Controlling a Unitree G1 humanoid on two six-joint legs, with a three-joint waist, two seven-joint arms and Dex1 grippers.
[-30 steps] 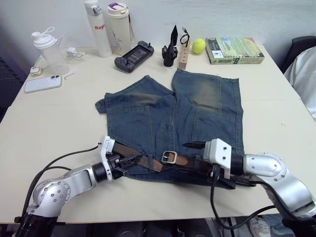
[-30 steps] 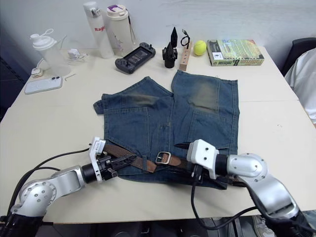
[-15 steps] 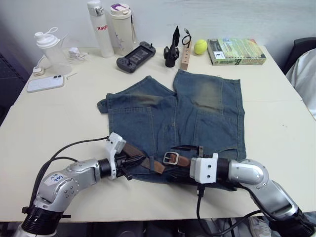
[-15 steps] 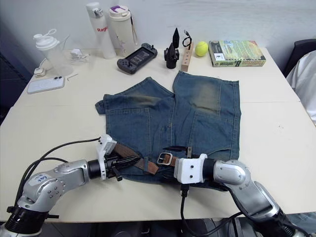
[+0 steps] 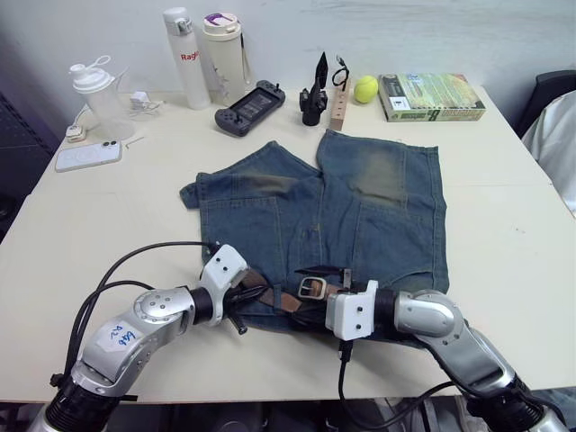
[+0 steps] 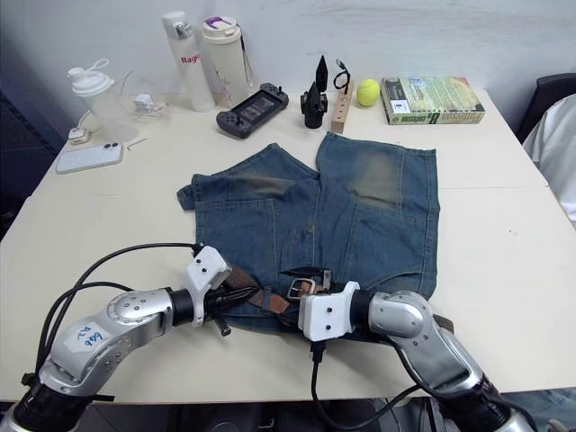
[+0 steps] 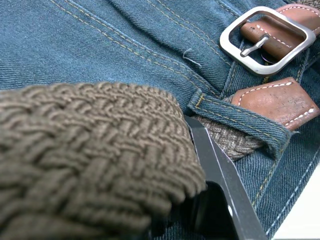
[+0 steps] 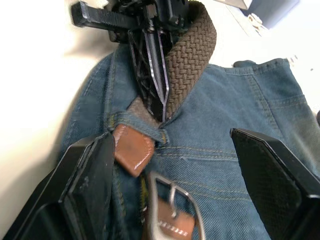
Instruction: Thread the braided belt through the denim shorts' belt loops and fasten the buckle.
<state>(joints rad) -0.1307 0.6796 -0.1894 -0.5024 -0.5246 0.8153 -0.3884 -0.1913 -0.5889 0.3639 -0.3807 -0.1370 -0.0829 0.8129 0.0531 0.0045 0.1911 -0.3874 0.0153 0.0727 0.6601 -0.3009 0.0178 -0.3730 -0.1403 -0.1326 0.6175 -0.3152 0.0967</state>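
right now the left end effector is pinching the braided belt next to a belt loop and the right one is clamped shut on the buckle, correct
Not quite. The left end effector does pinch the braided belt by a belt loop, but the right end effector is open. The right wrist view shows its fingers spread wide either side of the buckle, not touching it.

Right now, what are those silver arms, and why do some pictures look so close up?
They are a robot's two arms. Each ends in a gripper with two black fingers. The two wide pictures come from cameras on its head, looking down at a table. The two close-ups come from a camera on each wrist. On the table lie blue shorts, with a phone and a ball farther back. The left gripper is shut on the woven belt, beside a loop. The right gripper is open, with the buckle between its fingers.
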